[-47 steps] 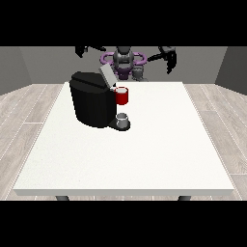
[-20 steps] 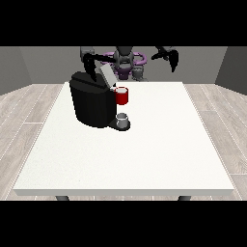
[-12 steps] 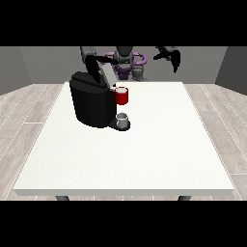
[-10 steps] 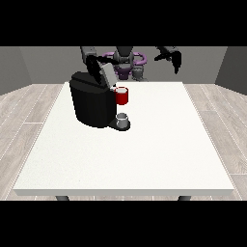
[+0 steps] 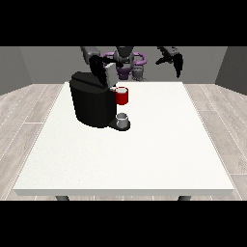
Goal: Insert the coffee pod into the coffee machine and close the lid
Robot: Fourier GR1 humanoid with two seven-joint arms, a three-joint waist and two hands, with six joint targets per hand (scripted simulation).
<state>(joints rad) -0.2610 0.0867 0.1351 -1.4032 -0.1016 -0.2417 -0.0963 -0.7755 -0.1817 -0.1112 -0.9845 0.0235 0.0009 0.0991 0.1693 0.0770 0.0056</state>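
Hand at the view's left is parked right over the top back of the black coffee machine, already pushing the lid toward closed; can't tell how its fingers lie. The other hand, at the view's right, hangs high off the tabletop, fingers pointing down and relaxed, holding nothing. A grey thing sits at the machine's base, under a red thing at the machine. Might be the pod, not sure.
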